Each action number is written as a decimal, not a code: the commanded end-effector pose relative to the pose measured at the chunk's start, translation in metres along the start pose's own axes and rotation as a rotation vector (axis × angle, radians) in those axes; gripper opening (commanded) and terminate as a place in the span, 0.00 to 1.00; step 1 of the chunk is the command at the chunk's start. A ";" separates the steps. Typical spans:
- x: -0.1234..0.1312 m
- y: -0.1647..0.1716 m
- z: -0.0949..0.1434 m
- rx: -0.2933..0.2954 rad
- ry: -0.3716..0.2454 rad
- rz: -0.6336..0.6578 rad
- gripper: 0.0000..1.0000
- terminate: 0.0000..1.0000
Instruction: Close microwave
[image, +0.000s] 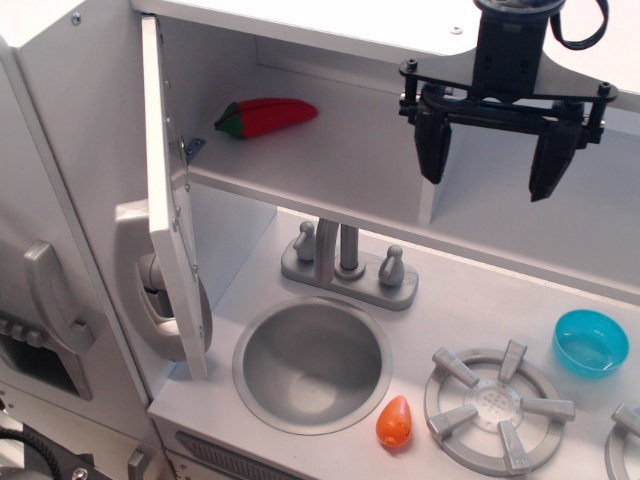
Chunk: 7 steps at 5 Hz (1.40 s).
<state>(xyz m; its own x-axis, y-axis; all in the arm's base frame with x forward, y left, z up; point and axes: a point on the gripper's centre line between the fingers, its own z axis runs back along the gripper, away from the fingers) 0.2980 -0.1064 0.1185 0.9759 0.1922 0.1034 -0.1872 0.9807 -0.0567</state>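
The microwave (330, 130) is the grey-white upper compartment, and it stands open. Its door (168, 190) is swung out to the left and seen almost edge-on, so its window and buttons are hidden. Part of its grey handle (145, 290) shows on the far side. A red toy pepper (265, 117) lies on the compartment's shelf. My gripper (490, 178) hangs at the upper right in front of the compartment, well right of the door. Its black fingers are spread apart and hold nothing.
A larger grey door with a curved handle (55, 300) is at the far left. Below are a round sink (312, 365) with a faucet (345, 262), an orange toy vegetable (394, 422), a stove burner (497, 405) and a blue bowl (590, 342).
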 end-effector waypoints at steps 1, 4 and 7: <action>0.000 0.000 0.000 0.000 0.000 0.000 1.00 0.00; 0.008 0.078 0.068 -0.117 -0.047 0.065 1.00 0.00; -0.014 0.169 0.077 -0.028 -0.121 0.069 1.00 0.00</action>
<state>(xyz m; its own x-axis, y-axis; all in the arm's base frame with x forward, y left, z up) 0.2451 0.0588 0.1730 0.9444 0.2756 0.1792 -0.2609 0.9600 -0.1011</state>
